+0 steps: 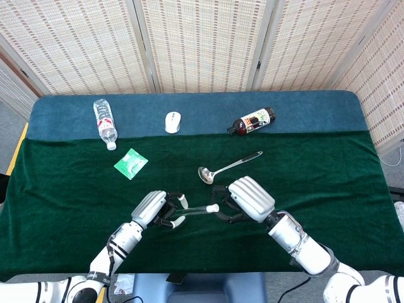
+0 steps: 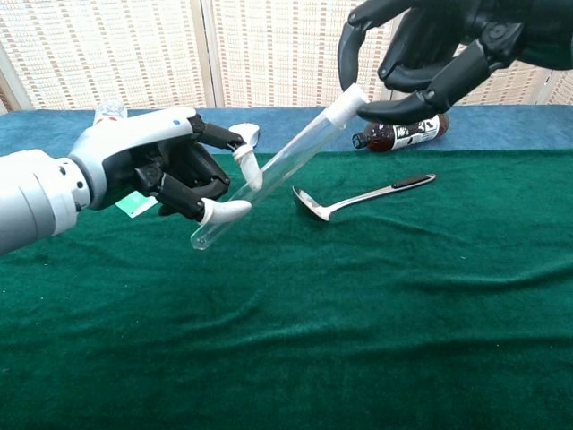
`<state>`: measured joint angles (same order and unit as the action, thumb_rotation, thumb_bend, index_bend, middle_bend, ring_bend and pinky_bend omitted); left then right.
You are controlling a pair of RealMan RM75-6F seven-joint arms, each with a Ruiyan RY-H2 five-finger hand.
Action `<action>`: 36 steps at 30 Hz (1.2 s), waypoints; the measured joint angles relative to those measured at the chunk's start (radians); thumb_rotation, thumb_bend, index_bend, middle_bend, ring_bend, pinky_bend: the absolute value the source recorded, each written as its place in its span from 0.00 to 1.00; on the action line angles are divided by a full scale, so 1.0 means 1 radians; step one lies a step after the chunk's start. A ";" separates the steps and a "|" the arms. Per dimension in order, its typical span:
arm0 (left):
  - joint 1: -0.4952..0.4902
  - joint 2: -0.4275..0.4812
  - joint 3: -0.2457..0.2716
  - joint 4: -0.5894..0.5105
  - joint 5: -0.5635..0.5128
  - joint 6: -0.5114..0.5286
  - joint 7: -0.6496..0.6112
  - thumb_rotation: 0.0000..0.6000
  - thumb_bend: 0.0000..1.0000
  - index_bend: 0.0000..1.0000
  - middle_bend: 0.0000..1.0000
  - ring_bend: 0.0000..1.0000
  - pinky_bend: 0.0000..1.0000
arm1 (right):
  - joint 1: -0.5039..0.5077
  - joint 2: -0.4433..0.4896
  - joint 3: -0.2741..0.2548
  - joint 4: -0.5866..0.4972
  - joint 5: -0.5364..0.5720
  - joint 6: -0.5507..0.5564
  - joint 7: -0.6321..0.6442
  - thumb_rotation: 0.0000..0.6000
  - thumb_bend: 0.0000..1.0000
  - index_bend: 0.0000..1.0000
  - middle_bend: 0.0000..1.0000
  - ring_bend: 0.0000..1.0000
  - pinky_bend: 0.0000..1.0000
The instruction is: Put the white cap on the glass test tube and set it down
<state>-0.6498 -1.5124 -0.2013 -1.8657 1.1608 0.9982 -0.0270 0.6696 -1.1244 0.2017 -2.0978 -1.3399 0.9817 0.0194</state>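
Test tube (image 2: 269, 175) slants in the air above the green cloth (image 2: 376, 305), its round bottom pointing toward 7 o'clock and its mouth toward 1 o'clock in the chest view. The left hand (image 2: 157, 166) pinches the lower part of the tube between two white-tipped fingers (image 2: 224, 209), the rest of them curled in. At the upper end sits the white cap (image 2: 345, 100), touching the tube's mouth; how far it is seated I cannot tell. The right hand (image 2: 430, 49) holds that cap at its outer end with its dark fingertips (image 2: 403, 109). From the head view, the two hands meet near the front edge of the table, the left hand (image 1: 154, 209) at 9 o'clock of the right hand (image 1: 248, 199). Just past them, toward 12 o'clock, lies a metal ladle (image 1: 226, 166). Further back lie a dark bottle (image 1: 251, 121), a white mouse (image 1: 172, 122), a clear water bottle (image 1: 105, 122) and a green packet (image 1: 130, 163).
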 measured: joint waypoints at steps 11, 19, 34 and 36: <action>-0.005 -0.001 0.001 -0.004 -0.009 0.005 0.014 1.00 0.52 0.74 0.93 0.90 0.87 | 0.018 -0.016 0.000 0.008 0.032 -0.009 -0.041 1.00 0.55 0.69 0.96 1.00 1.00; -0.007 0.003 0.003 -0.010 -0.021 0.007 0.021 1.00 0.52 0.75 0.93 0.90 0.87 | 0.038 -0.045 0.000 0.015 0.067 -0.016 -0.090 1.00 0.54 0.69 0.96 1.00 1.00; -0.009 0.005 0.003 0.000 -0.029 0.006 0.016 1.00 0.52 0.77 0.94 0.92 0.87 | 0.072 -0.108 0.005 0.048 0.118 -0.018 -0.141 1.00 0.54 0.69 0.96 1.00 1.00; -0.010 0.005 0.004 0.003 -0.031 0.004 0.016 1.00 0.52 0.77 0.94 0.92 0.87 | 0.074 -0.113 0.005 0.053 0.120 -0.017 -0.142 1.00 0.54 0.68 0.96 1.00 1.00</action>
<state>-0.6597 -1.5070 -0.1977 -1.8631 1.1295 1.0026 -0.0115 0.7437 -1.2370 0.2068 -2.0444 -1.2196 0.9643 -0.1228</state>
